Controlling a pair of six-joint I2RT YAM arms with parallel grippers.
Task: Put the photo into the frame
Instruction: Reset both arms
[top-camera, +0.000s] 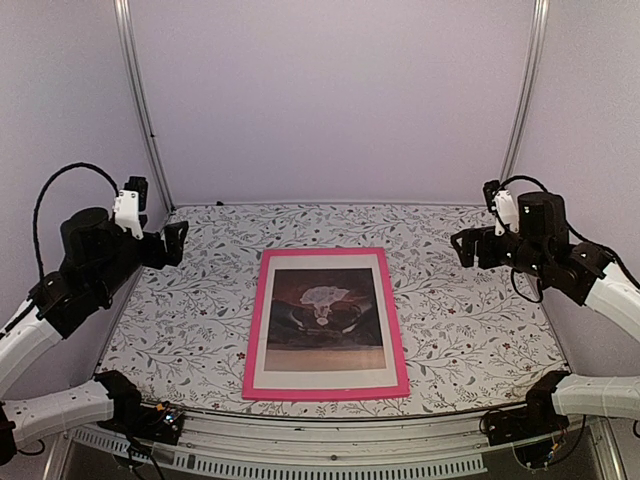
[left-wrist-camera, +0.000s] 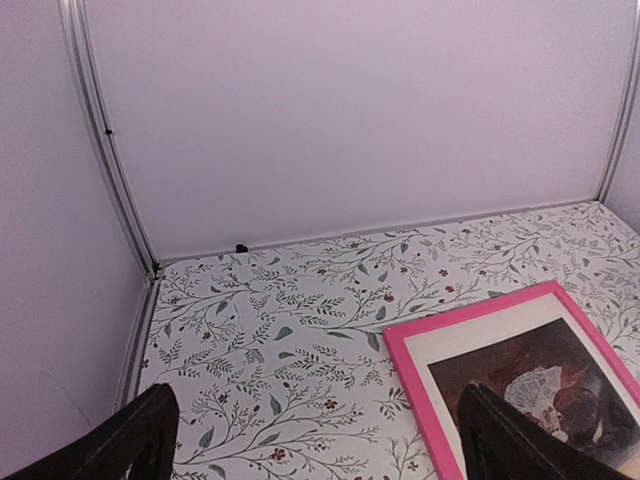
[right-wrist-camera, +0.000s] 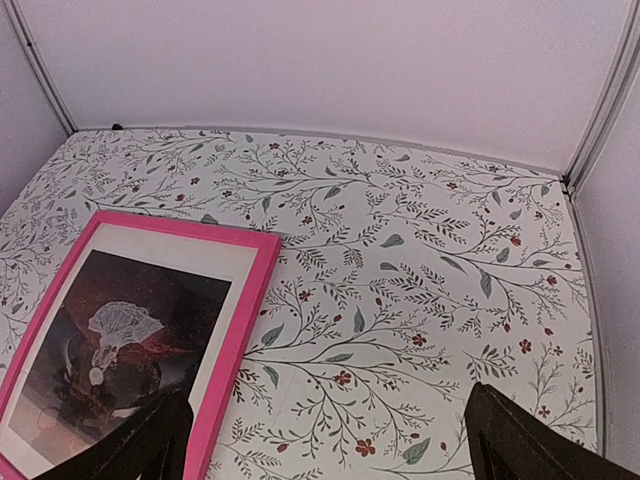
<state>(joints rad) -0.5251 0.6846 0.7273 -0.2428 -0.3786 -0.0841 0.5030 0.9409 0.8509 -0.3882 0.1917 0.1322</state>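
**Top, left-wrist and right-wrist views.** The thin-railed rectangular pink frame (top-camera: 254, 330) lies flat on the table covered with a white leaf-and-berry print (top-camera: 180, 310). It sits at the centre of the table, nearer the near edge than the far wall. The dark brown-maroon rectangular photo with a pale whitish figure (top-camera: 325, 310) lies inside the frame's rails. A pale whitish border (top-camera: 325, 380) surrounds it on all four sides and is widest along the near edge.

The left gripper (top-camera: 175, 243) is raised above the far left part of the table, jaws spread wide and holding nothing. The frame and photo lie to its right and nearer, well apart from it. The right gripper (top-camera: 462, 246) is raised at a similar height over the far right part, jaws likewise apart and empty. The frame and photo lie to its left and nearer, also well apart.

In the left-wrist view the frame's far left corner (left-wrist-camera: 470, 312) and part of the photo (left-wrist-camera: 540, 390) appear beside the right fingertip (left-wrist-camera: 500, 440). In the right-wrist view the frame's far right corner (right-wrist-camera: 243, 340) and the photo (right-wrist-camera: 120, 350) appear above the left fingertip (right-wrist-camera: 140, 445).
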